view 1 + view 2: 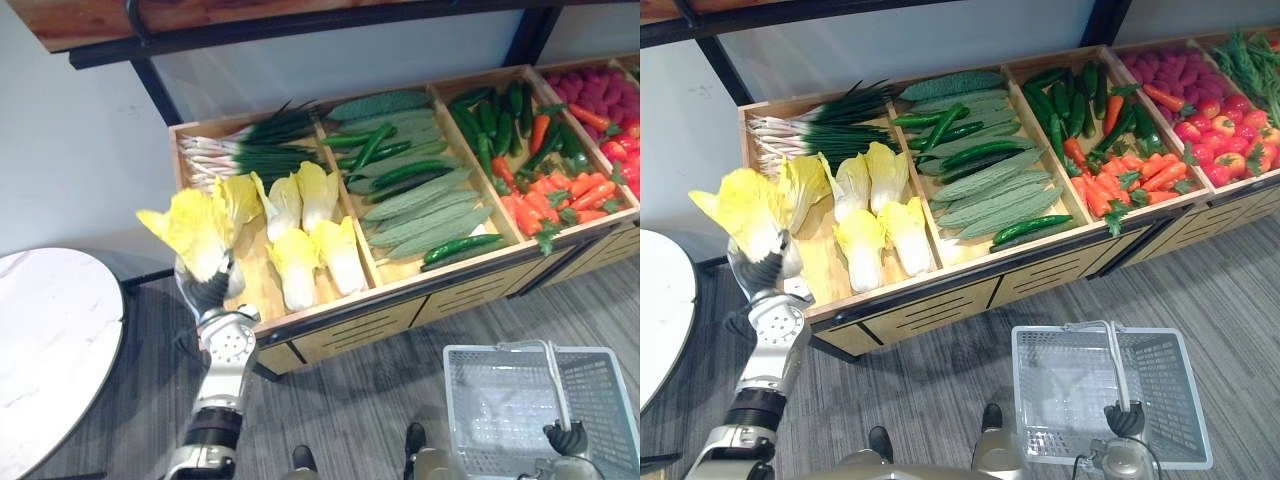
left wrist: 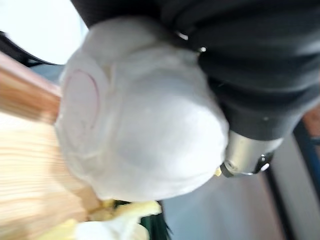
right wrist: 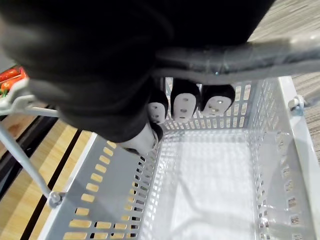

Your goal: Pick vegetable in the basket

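A yellow-leafed cabbage with a white base (image 1: 190, 235) is lifted clear at the left end of the wooden stall, and my left hand (image 1: 210, 292) is shut round its base. Close up, the left wrist view has the white stem end (image 2: 140, 115) against the hand's dark cover (image 2: 250, 65). The grey plastic basket (image 1: 480, 400) hangs low at the right over the floor, with nothing in it. My right hand (image 1: 565, 437) is curled over its handle (image 3: 240, 60), the fingers (image 3: 185, 105) wrapped under the bar.
The stall's crate (image 1: 400, 290) holds more cabbages (image 1: 320, 250), green onions (image 1: 250, 150), cucumbers and bitter gourds (image 1: 420, 200), peppers and carrots (image 1: 540, 170), and red produce (image 1: 600, 100). A white round table (image 1: 50, 340) stands at the left.
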Robot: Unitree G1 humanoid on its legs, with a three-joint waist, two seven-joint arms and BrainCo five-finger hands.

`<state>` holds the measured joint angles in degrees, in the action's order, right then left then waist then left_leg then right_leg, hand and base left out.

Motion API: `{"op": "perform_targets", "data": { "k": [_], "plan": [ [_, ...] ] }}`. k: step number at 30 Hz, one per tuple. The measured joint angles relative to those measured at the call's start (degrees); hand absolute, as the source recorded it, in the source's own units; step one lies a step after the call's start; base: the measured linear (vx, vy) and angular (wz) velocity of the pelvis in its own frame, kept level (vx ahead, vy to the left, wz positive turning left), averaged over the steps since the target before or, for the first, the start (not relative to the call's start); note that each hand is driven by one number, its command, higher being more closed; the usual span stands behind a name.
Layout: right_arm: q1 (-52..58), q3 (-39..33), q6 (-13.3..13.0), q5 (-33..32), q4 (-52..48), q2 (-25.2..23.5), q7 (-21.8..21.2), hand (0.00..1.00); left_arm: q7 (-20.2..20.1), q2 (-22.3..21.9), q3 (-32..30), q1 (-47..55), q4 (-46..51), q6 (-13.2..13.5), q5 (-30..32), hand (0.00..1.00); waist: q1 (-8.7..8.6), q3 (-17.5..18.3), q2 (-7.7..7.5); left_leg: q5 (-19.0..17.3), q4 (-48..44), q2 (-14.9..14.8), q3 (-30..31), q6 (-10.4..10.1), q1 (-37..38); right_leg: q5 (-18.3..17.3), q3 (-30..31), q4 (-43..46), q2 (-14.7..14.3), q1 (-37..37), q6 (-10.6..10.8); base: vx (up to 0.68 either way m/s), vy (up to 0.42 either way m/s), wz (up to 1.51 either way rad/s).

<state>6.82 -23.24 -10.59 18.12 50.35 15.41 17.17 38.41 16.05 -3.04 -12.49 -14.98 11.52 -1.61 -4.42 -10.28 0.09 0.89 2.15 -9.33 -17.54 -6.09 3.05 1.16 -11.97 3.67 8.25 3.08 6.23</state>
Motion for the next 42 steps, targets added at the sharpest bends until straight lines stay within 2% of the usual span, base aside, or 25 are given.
{"op": "perform_targets", "data": {
  "k": [1, 3, 4, 6, 12, 15, 17, 21, 24, 27, 31, 37, 39, 42],
  "plan": [
    [0.0, -0.24, 0.15, 0.04, -0.02, 0.53, -0.11, 1.0, -0.83, 0.97, 0.35, 0.0, 0.99, -0.11, 0.45, 1.0, 0.01, 0.05, 0.06, 0.01, 0.19, 0.0, -0.26, -0.01, 0.43, 0.01, 0.16, -0.07, -0.03, -0.25, 0.02, -0.01, -0.002, -0.18],
    [-0.41, -1.13, 0.53, 2.12, -0.43, 3.65, -2.02, 1.0, -5.53, 4.94, 1.64, 0.01, 5.68, -0.31, 0.74, 1.0, 0.06, 0.69, 0.31, 0.01, 0.85, 0.16, -1.56, -0.05, 1.37, 0.31, 1.43, -0.52, -0.1, -0.27, 0.16, 0.0, 0.006, -0.24],
    [-0.53, -1.13, 0.53, 2.32, -0.71, 4.63, -2.64, 1.0, -6.56, 6.0, 2.12, 0.01, 6.92, -0.34, 0.76, 1.0, 0.08, 0.84, 0.32, -0.01, 0.97, 0.18, -2.12, -0.07, 1.48, 0.59, 1.88, -0.89, -0.17, -0.23, 0.2, 0.0, 0.009, -0.33],
    [-1.18, -0.93, 0.55, 4.47, -2.89, 9.25, -6.52, 1.0, -11.46, 9.59, 4.21, -0.02, 10.81, -0.41, 0.94, 1.0, 0.09, 1.54, 0.37, -0.01, 2.37, 0.44, -4.71, -0.12, 2.85, 1.97, 4.36, -2.76, -0.61, -0.27, 0.58, 0.01, 0.017, -0.56],
    [-3.49, 4.49, -0.53, 6.71, -10.78, 17.93, -13.14, 1.0, -20.94, 13.75, 9.42, -0.06, 14.91, 0.69, 2.7, 1.0, -0.23, 2.48, -0.51, -1.06, 3.26, 0.62, -11.66, -0.76, 5.72, 4.02, 10.84, -4.79, -1.94, 0.22, 1.01, 0.01, 0.014, -0.6],
    [-4.21, 8.8, -1.35, 6.79, -16.21, 20.99, -16.54, 1.0, -26.31, 15.15, 13.5, 0.2, 16.48, 2.49, 2.72, 1.0, -0.8, 2.99, -0.74, -1.56, 3.27, 0.67, -13.93, -0.94, 6.67, 4.4, 13.1, -4.82, -2.41, 0.73, 1.19, 0.03, -0.008, -0.41],
    [-5.62, 12.97, -1.96, 6.95, -18.84, 23.0, -19.57, 1.0, -30.49, 17.58, 17.07, 0.63, 17.34, 4.78, 2.91, 1.0, -1.52, 3.06, -0.83, -2.0, 3.26, 0.63, -15.79, -1.29, 8.18, 4.73, 14.97, -4.82, -2.92, 0.65, 1.29, 0.03, -0.014, -0.36],
    [-6.16, 15.59, -2.97, 6.82, -22.19, 24.48, -21.95, 1.0, -35.69, 19.42, 22.04, 0.56, 20.51, 7.22, 2.83, 1.0, -1.68, 3.21, -0.73, -2.56, 3.26, 0.64, -18.02, -1.29, 9.24, 5.33, 17.07, -5.37, -3.15, 0.63, 1.54, -0.02, -0.023, -0.29],
    [-6.7, 18.3, -4.7, 6.83, -24.87, 26.02, -22.95, 1.0, -40.32, 21.11, 28.31, 0.5, 23.39, 9.21, 2.24, 1.0, -1.99, 3.89, -0.39, -3.63, 2.8, 0.74, -20.06, -1.65, 10.22, 5.46, 18.86, -5.48, -3.27, 0.4, 1.67, -0.04, -0.015, -0.33],
    [-6.73, 21.0, -5.59, 6.89, -28.02, 27.56, -23.73, 1.0, -43.89, 22.01, 33.98, -0.23, 25.13, 10.57, 1.74, 1.0, -3.02, 5.0, -0.3, -4.69, 1.47, 0.43, -21.5, -1.86, 10.35, 5.46, 19.57, -5.48, -3.18, 0.48, 1.7, -0.02, -0.018, -0.23],
    [-7.1, 23.4, -7.28, 6.95, -30.33, 29.29, -23.75, 1.0, -47.27, 22.49, 41.59, -3.82, 25.5, 11.52, 0.99, 1.0, -3.32, 5.98, -0.16, -5.23, 1.15, 0.28, -24.21, -2.32, 11.31, 5.45, 21.13, -5.47, -3.63, 0.64, 1.71, -0.01, -0.016, -0.25],
    [-10.99, 28.19, -8.91, 9.0, -30.43, 30.46, -23.6, 1.0, -52.28, 22.31, 53.56, -8.94, 25.31, 11.71, -1.31, 1.0, -5.14, 6.98, 0.42, -6.61, -0.47, -0.39, -26.42, -3.2, 12.13, 5.43, 22.34, -5.47, -4.33, 0.8, 1.72, 0.01, -0.02, -0.18],
    [-11.38, 29.03, -9.34, 9.02, -30.44, 30.49, -23.61, 1.0, -52.53, 21.42, 57.2, -10.8, 24.65, 11.71, -2.63, 1.0, -5.24, 7.08, 0.57, -7.0, -0.9, -0.51, -27.57, -3.39, 12.3, 5.43, 23.22, -5.35, -4.56, 1.11, 1.72, -0.02, -0.018, -0.18],
    [-12.85, 30.86, -9.58, 9.46, -30.43, 30.51, -23.61, 1.0, -52.16, 18.91, 59.31, -10.98, 21.22, 11.63, -2.39, 1.0, -6.06, 7.41, 1.1, -7.81, -2.03, -0.58, -28.92, -3.64, 12.2, 5.39, 23.78, -4.71, -4.57, 1.81, 1.71, -0.02, -0.006, -0.18]
  ]
}}
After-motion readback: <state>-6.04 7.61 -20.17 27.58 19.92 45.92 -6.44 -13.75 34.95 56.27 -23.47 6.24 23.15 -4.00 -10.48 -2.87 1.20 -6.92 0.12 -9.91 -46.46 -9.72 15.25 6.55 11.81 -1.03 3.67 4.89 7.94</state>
